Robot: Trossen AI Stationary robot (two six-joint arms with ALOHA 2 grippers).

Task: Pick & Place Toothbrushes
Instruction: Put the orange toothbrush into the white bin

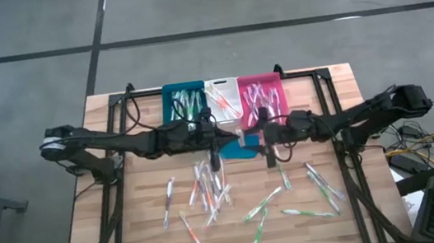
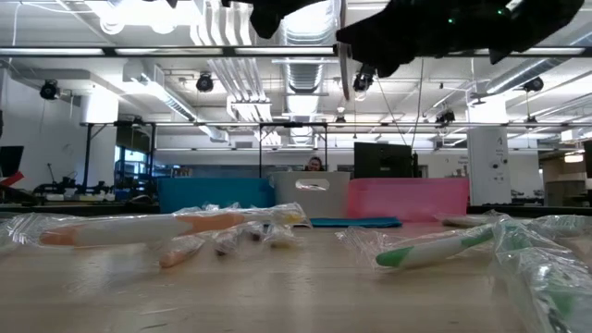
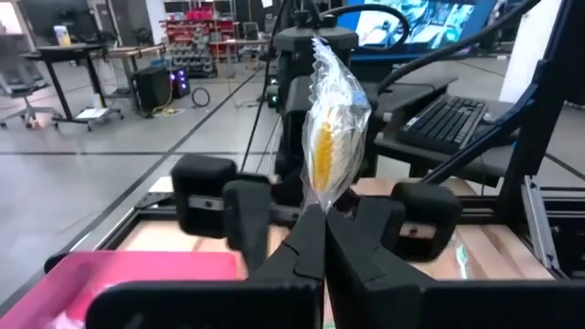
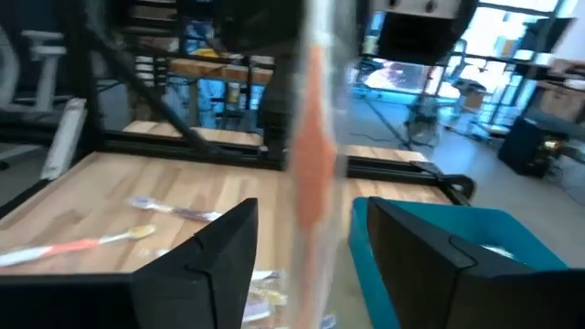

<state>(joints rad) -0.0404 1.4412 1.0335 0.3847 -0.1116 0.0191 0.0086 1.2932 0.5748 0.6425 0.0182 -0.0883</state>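
Now, mid-handover:
L fingers [image 3: 322,239]: pinching shut on wrapped orange toothbrush [image 3: 331,137], above bench [image 1: 131,232] centre.
R fingers [image 4: 302,247]: standing apart, gripping nothing; brush passing between them.
Axis: brush standing upright, lengthwise through R gap.
Nearer arm: L is carrying it; teal bin [image 1: 184,101] lying just behind.

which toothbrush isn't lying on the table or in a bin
The orange wrapped toothbrush, pinched upright in the left end effector above the table, between the open fingers of the right end effector. All the others lie flat on the wood or in the bins.
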